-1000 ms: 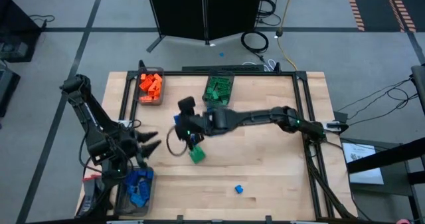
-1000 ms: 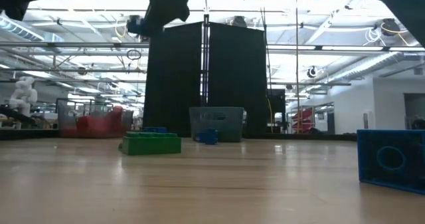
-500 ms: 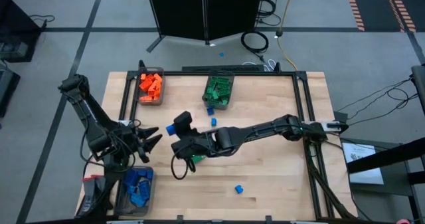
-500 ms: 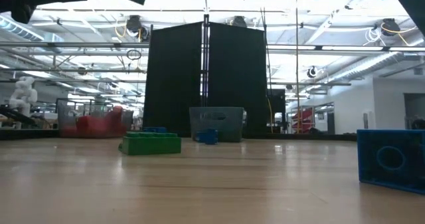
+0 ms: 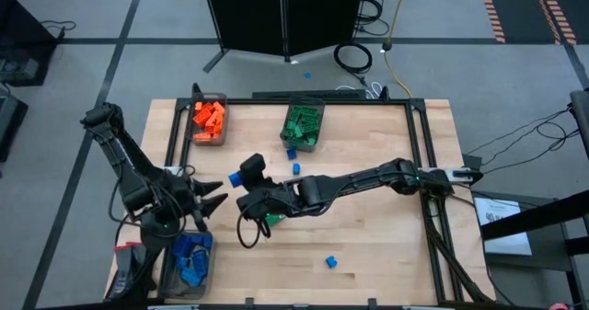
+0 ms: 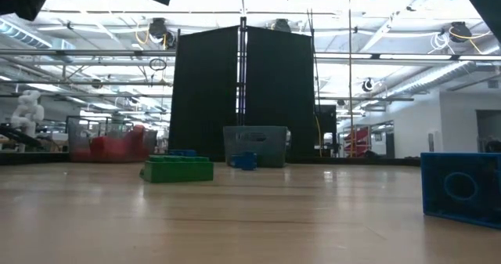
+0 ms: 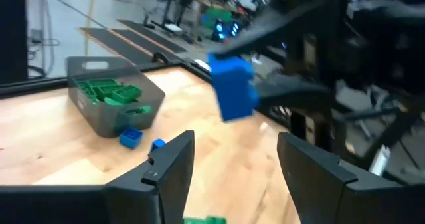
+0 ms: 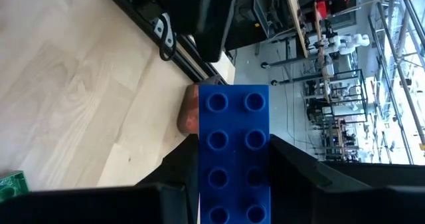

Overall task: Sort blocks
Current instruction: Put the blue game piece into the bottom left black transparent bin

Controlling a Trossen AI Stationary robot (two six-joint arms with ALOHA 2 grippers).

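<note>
While the right hand (image 5: pixel 237 178) is clamping a blue block (image 8: pixel 234 151) between its two fingers, it is holding that block up off the counter (image 5: pixel 368 227), out toward the left arm's side. Left wrist view is showing the same block (image 7: pixel 232 88) hanging in the air just ahead of the left hand (image 7: pixel 232 164). Left hand's fingers (image 7: pixel 171 161) are standing apart with nothing between them; it is hovering near the counter's edge, close to the right hand and just beside the bin of blue blocks (image 5: pixel 191 259).

Green block (image 5: pixel 272 219) is lying on the counter right under the right arm, just behind its hand. Two small blue blocks (image 5: pixel 294 160) are sitting farther back along that arm, touching or nearly touching the bin of green blocks (image 5: pixel 303 124). One more small blue block (image 5: pixel 330 261) is lying alone, well apart from both hands, toward the near edge. Bin of orange blocks (image 5: pixel 209 119) is sitting beside the green one, well apart from the left hand.

Low view is showing the green block (image 6: pixel 177 169) flat on the counter and a big blue block (image 6: pixel 462 186) close to the lens; hands are mostly out of that frame.
</note>
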